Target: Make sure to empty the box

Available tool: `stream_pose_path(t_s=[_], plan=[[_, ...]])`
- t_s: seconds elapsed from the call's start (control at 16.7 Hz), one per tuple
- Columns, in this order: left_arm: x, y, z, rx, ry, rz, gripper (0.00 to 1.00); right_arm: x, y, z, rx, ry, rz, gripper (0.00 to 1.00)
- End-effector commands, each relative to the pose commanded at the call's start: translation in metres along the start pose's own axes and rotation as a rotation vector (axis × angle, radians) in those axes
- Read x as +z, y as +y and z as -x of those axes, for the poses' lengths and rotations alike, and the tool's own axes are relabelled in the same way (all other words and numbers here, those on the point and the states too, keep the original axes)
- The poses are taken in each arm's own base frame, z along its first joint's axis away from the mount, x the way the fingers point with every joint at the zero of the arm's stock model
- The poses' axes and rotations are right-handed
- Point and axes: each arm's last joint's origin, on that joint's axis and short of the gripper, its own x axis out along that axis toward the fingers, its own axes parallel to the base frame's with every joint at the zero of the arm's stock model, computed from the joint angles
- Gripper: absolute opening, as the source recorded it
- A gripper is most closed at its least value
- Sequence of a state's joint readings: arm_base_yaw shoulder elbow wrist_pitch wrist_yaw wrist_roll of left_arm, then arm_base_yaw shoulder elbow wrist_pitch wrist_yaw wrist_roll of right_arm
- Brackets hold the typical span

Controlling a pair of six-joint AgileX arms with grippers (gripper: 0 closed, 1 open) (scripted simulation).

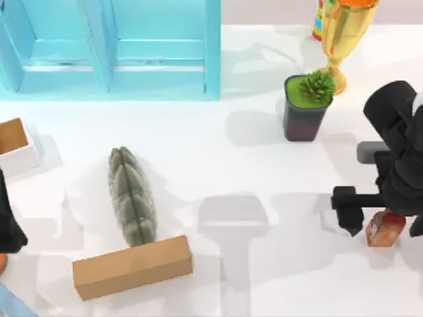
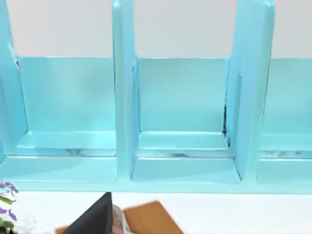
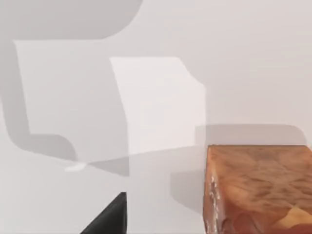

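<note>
Right gripper (image 1: 378, 214) over small orange carton (image 1: 385, 229), table's right side
Jaw state: cannot tell. Left arm (image 1: 10, 221) parked at left edge, beside white box (image 1: 16, 145)

A rendered tabletop test scene, not a lived-in room: a plain white bench (image 1: 218, 152) with no walls or furniture around it. Unrelated props are scattered over it: a turquoise shelf unit (image 1: 112, 46) along the far edge, a gold trophy (image 1: 347, 33) and a potted plant (image 1: 305, 105) toward the far right corner, and a cardboard block (image 1: 132, 266) near the front edge.
</note>
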State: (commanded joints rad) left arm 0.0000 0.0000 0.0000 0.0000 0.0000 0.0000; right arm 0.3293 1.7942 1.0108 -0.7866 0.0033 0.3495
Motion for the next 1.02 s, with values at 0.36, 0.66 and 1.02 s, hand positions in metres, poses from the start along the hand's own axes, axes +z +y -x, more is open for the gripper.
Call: stream_pose_path(t_s=[0.36,0.66,1.02], plan=[[0.0,0.0,0.0,0.0,0.0,0.0,1.0,0.0,0.0,0.001,0.0,-0.001,-0.001,1.0],[0.0,0.0,0.0,0.0,0.0,0.0,1.0,0.003,0.001,0.031,0.0,0.001,-0.002,1.0],[0.0,0.0,0.0,0.0,0.0,0.0,1.0,0.001,0.0,0.078,0.0,-0.001,-0.001,1.0]])
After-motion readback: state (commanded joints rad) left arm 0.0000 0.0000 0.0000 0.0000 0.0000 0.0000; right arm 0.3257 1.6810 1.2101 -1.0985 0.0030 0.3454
